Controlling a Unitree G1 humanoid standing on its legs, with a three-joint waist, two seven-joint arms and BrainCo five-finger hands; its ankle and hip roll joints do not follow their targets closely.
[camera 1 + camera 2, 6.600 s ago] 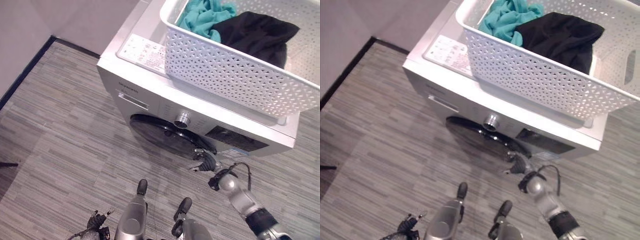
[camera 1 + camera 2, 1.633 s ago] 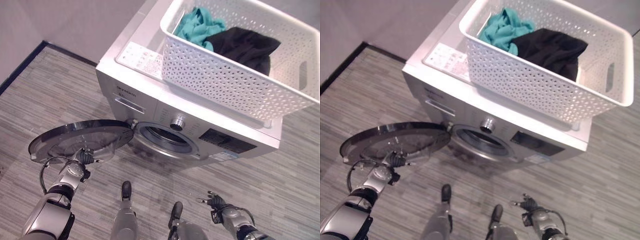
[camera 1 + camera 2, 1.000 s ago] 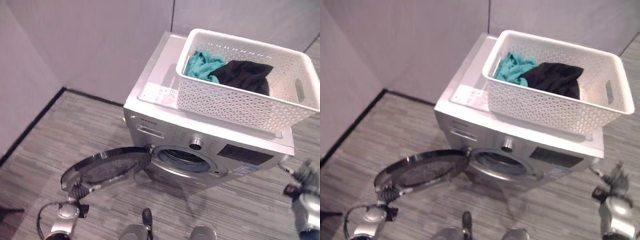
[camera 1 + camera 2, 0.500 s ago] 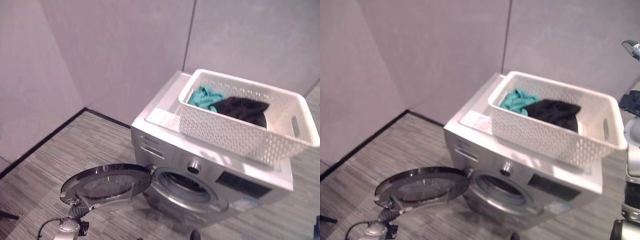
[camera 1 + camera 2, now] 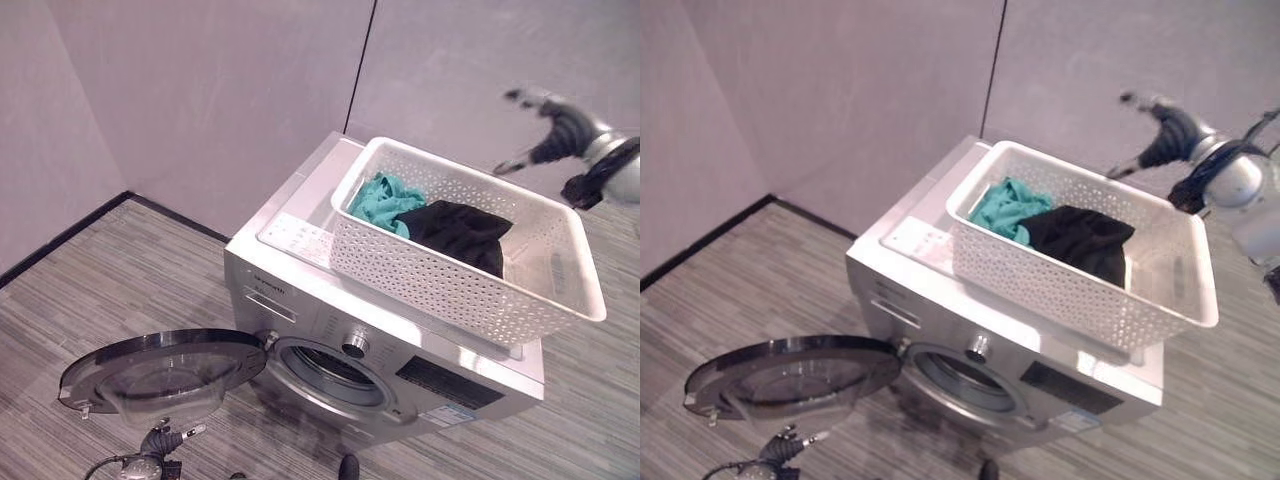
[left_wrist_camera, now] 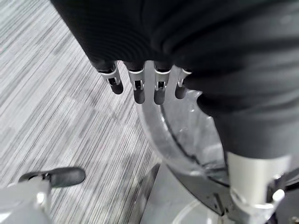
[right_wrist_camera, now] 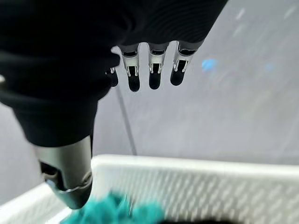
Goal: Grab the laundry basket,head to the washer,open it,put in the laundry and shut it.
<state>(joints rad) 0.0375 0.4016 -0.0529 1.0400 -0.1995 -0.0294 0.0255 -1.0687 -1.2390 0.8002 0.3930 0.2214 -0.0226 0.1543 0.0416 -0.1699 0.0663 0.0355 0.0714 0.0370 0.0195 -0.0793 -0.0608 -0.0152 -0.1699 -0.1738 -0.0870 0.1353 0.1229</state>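
Note:
The silver washer point(image 5: 300, 290) stands against the wall with its round door point(image 5: 160, 365) swung wide open to the left, baring the drum opening point(image 5: 325, 368). On its top sits the white perforated laundry basket point(image 5: 450, 285), holding a teal cloth point(image 5: 380, 200) and a black cloth point(image 5: 455, 230). My right hand point(image 5: 550, 125) hovers open in the air above the basket's far rim, touching nothing; the right wrist view looks past its straight fingers point(image 7: 149, 74) down at the basket rim point(image 7: 196, 165) and teal cloth point(image 7: 117, 212). My left hand point(image 5: 160, 442) hangs open, low below the door's edge point(image 6: 159, 140).
Grey walls point(image 5: 200, 100) meet in a corner behind the washer, with a dark skirting line point(image 5: 60, 235) along the left wall. Striped grey floor point(image 5: 120, 290) spreads to the left and in front of the open door.
My right hand has risen from the right edge to above the basket's far side. The camera has shifted. The left hand stays low under the open door.

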